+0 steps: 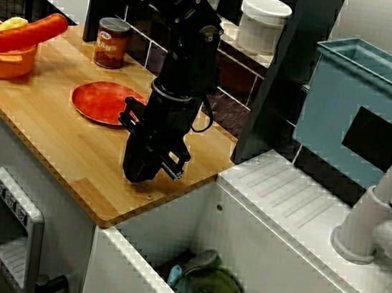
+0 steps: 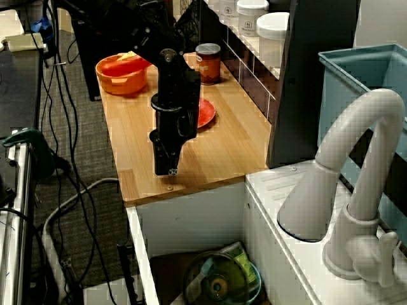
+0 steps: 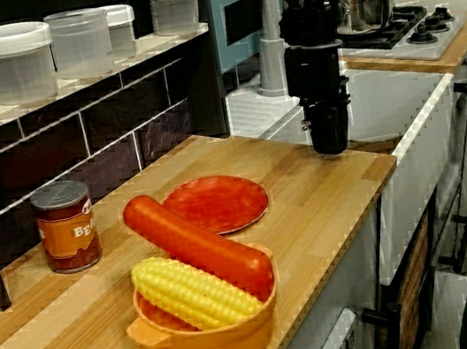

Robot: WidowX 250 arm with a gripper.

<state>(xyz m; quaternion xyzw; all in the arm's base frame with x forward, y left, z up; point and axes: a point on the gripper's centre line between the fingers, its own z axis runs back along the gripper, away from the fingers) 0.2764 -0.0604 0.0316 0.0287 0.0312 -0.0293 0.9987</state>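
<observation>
Three views of one moment: from above the sink, from the faucet end, and from the bowl end.

**Hidden or unclear.** The end effector (image 1: 142,174) points straight down. In all three views its fingers merge into one dark mass, so it cannot be told whether they are spread or pressed together. No object is seen between them. Whether the tip touches the desk (image 1: 59,143) or hangs just over it also cannot be told.

In the view from above the sink, the arm (image 1: 186,58) covers the red plate (image 1: 101,100) at its sink-side rim. In the view from the faucet end the arm hides most of the plate. The orange bowl (image 3: 217,343) is cut by the frame edge in the view from above the sink. A greenish round item (image 2: 219,279) lies in the sink (image 2: 191,222), partly behind the sink wall and too dim to identify. The faucet (image 2: 356,159) fills the foreground of its view.

**Positions.** The red plate lies flat on the desk, about midway along it. The end effector stands near the plate, on its sink side, close to the desk's edge. The view from the bowl end shows bare wood between the two, so they are apart. A can (image 3: 66,226) stands upright by the tiled wall, beyond the plate. The bowl, at the far end from the end effector, holds a sausage (image 3: 196,243) and a corn cob (image 3: 191,293) lying side by side and touching.
</observation>
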